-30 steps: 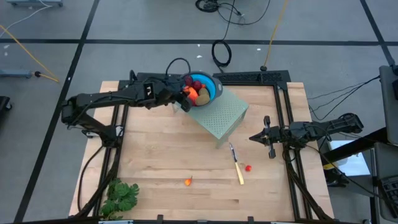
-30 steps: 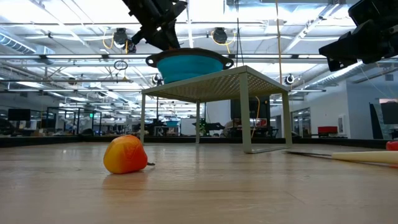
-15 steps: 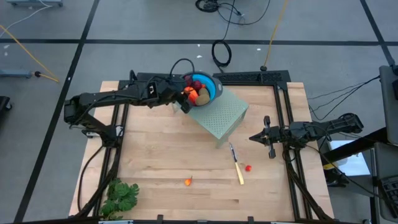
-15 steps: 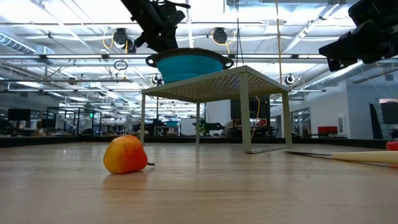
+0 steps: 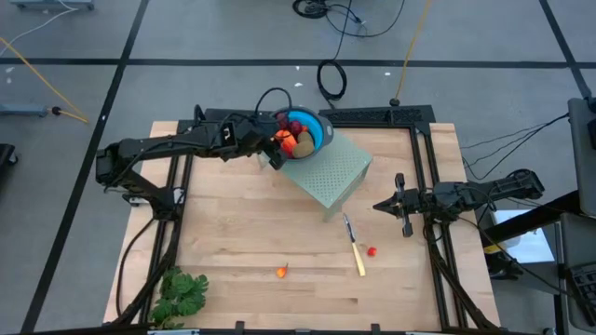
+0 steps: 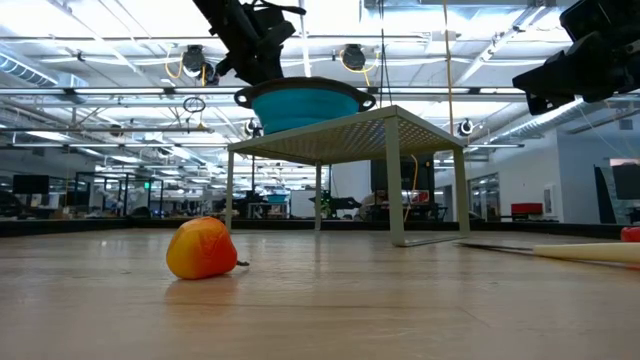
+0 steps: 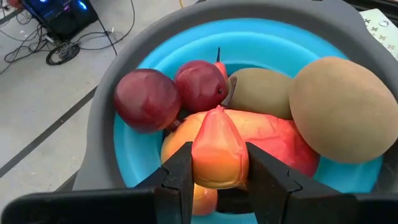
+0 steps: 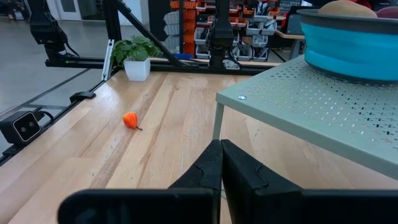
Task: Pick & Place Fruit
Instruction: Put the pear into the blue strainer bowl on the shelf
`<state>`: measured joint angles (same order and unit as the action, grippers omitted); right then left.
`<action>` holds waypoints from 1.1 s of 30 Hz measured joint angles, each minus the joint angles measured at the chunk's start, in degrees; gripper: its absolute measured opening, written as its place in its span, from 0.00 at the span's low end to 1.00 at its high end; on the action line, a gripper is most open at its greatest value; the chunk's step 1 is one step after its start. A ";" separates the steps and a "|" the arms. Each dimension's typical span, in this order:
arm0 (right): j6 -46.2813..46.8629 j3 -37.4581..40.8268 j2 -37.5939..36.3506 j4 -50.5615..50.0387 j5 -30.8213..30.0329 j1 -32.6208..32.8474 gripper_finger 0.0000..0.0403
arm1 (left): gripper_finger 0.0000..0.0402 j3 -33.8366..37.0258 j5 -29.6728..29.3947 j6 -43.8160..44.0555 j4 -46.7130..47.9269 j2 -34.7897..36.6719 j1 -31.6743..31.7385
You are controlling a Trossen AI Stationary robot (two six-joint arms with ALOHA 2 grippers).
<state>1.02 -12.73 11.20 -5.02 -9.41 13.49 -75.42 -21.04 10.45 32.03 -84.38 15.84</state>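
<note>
- In the upper middle of the overhead view, the left gripper (image 5: pixel 277 149) hovers at the left rim of a blue bowl (image 5: pixel 321 133) that stands on a pale green perforated stand (image 5: pixel 337 174).
- Its fingers (image 7: pixel 176 180) are closed narrowly on a small orange-red fruit piece (image 7: pixel 218 149), held just above the pile in the bowl.
- In the left wrist view the held piece is pear-shaped; its long axis runs up the frame, with the pointed tip toward the top and the broad end down between the fingers.
- Already in the bowl: two dark red balls (image 7: pixel 144 99), an olive-brown oval (image 7: pixel 261 92), a large tan ball (image 7: pixel 342 109) and a longer orange-red piece (image 7: pixel 277 138).
- The step in hand looks like the placing of this piece; the next move likely calls for opening the fingers over the bowl's middle so it drops inside rather than over the rim.
- Two tiny fruits remain on the wooden table (image 5: pixel 233 233): one at lower middle (image 5: pixel 282 272), one (image 5: pixel 371 250) beside a yellow-handled knife (image 5: pixel 356 251).
- The right gripper (image 5: pixel 380 205) waits at middle right of the overhead view, fingers pressed together and empty.
</note>
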 joint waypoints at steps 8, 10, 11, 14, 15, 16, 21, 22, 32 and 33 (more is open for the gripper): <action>0.00 0.00 0.00 0.00 0.00 -0.01 0.00 | 0.28 0.00 0.01 -1.53 -0.02 -0.65 0.58; 0.00 0.00 0.00 0.00 0.01 0.01 0.00 | 0.28 -0.11 0.00 -2.22 -0.79 -1.38 0.62; 0.00 0.00 0.01 0.00 0.00 -0.01 0.00 | 0.28 -0.11 0.01 -2.49 -0.67 -1.63 0.66; 0.00 0.00 0.01 0.00 0.02 0.01 0.00 | 0.28 -0.02 0.00 -3.20 -1.68 -2.34 0.66; 0.00 0.00 0.02 -0.02 0.02 0.01 0.00 | 0.28 -0.04 0.02 -3.22 -1.71 -2.38 0.66; 0.02 0.00 0.00 -0.01 0.03 0.01 0.00 | 0.28 -0.04 -0.01 -3.20 -1.40 -2.40 0.66; 0.02 0.00 0.00 0.02 0.12 0.01 0.00 | 0.28 -0.04 -0.27 -3.27 -1.79 -2.43 0.66; 0.02 0.00 0.00 0.00 0.13 0.01 0.00 | 0.28 -0.04 -0.42 -3.28 -1.75 -2.43 0.66; 0.02 0.00 0.00 0.00 0.15 0.01 0.00 | 0.28 -0.04 -1.97 -3.27 -0.39 -2.43 0.76; 0.02 0.00 0.00 0.00 0.15 0.01 0.00 | 0.29 -0.04 -1.97 -3.27 -0.39 -2.43 0.87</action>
<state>1.04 -12.73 11.20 -5.02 -9.26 13.50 -75.46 -23.00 7.18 31.64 -86.80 16.71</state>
